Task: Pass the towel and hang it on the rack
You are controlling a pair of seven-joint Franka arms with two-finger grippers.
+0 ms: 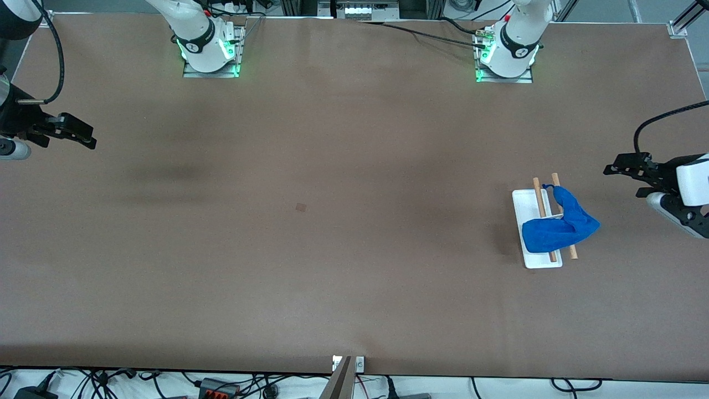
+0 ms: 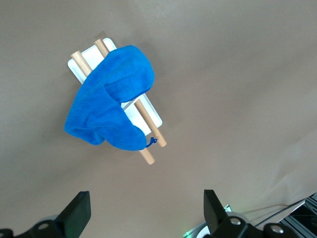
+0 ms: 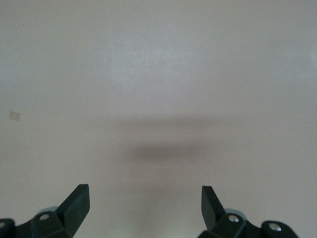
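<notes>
The small rack [image 1: 541, 228] — a flat white rectangular base carrying two parallel light-brown wooden rods — stood on the wide brown surface [image 1: 332, 221] toward the left arm's end. A bright blue terry towel [image 1: 558, 228] hung bunched over both rods, covering their middle stretch and part of the base; the rod ends stuck out bare on either side of it. One fold of the cloth spilled past the rod toward the left arm's end of the surface, and a small blue loop [image 2: 152, 142] at the towel's corner lay against a rod near its tip.

The left gripper [image 1: 623, 169] hung in the air over the surface's edge at its own end, apart from the rack, its black fingers [image 2: 79, 210] spread wide with nothing between them — in the left wrist view the draped rack lay well clear of them.

The right gripper [image 1: 75, 132] hovered over the surface at the right arm's end, well apart from the rack, black fingers [image 3: 78, 201] likewise spread and holding nothing, only bare brown surface and its own soft shadow [image 3: 166, 151] beneath.
</notes>
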